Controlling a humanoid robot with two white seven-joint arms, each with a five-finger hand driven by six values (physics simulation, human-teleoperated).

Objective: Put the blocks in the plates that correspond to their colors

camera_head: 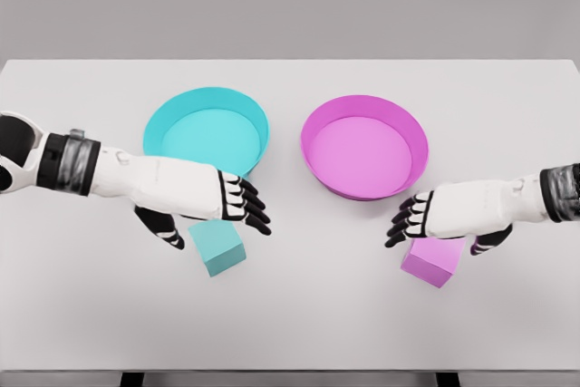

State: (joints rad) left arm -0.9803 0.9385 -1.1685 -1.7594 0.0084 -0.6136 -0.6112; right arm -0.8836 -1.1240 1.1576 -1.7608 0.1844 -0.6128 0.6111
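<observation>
— What are the hands doing?
— The left hand point(213, 204) hovers over the cyan block point(218, 248), fingers loosely extended, holding nothing; the right hand point(446, 215) likewise over the pink block point(434, 260).
— Touching them?
— Cannot tell; each hand hides its block's top edge.
— The plates?
— The cyan plate point(163, 124) and pink plate point(412, 138) sit mid-table point(290, 314), toward its far edge.

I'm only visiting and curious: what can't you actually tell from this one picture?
- Head view: the left hand hides the cyan block's top edge, so contact is unclear.
- The right hand likewise covers the pink block's top.
- Both arms are cut off by the picture's edges.
</observation>
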